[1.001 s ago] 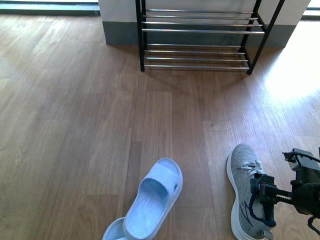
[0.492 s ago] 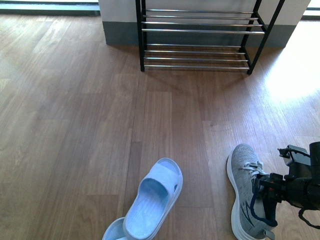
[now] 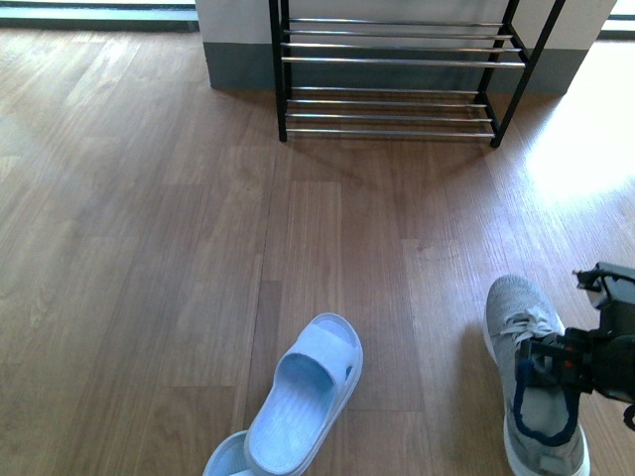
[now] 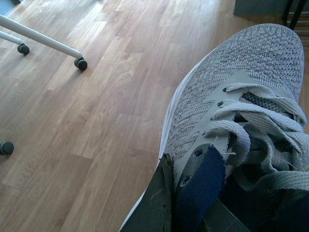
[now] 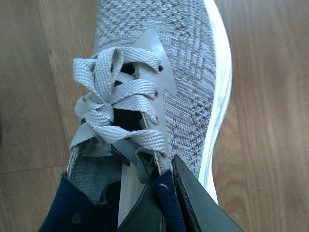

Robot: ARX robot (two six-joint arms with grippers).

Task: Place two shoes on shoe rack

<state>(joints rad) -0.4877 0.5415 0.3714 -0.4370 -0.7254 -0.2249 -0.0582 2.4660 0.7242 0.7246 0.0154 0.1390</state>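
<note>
Grey knit white-soled sneaker point(image 3: 521, 312) is being pinched at its navy collar by the right gripper point(image 3: 551, 359); left gripper point(image 4: 186, 208) is clamping its twin point(image 4: 231, 82). Neither is reaching the distant black silver-rodded shoe rack point(image 3: 397, 61) yet.

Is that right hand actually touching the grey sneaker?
Touching. In the right wrist view the right hand pinches the grey sneaker by its navy-lined collar.

Home entry: wd floor point(image 3: 149, 248), shoe rack point(image 3: 397, 61)
</note>
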